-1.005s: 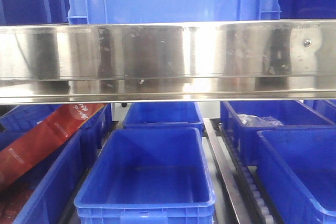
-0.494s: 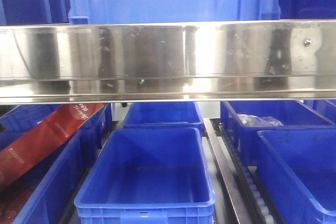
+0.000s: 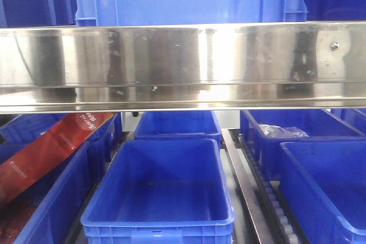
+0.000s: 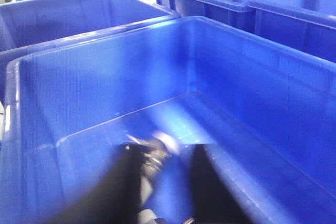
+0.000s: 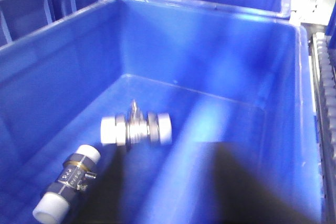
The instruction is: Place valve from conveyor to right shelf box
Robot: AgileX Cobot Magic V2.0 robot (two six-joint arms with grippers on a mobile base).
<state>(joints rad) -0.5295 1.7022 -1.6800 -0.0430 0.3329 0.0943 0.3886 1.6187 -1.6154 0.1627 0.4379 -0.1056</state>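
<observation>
The conveyor is in view. In the left wrist view my left gripper hangs inside a blue box with its jaws apart. A blurred metal valve with a white end sits at the tip of the left finger, and blue shows between it and the right finger. In the right wrist view my right gripper is open and empty over another blue box. Two valves lie on that box's floor, a blurred silver one and a dark one. Neither gripper shows in the front view.
A wide steel shelf rail crosses the front view. Below it stand several blue boxes, one in the middle and others at the right. A red carton leans in the left box. A roller track runs between the boxes.
</observation>
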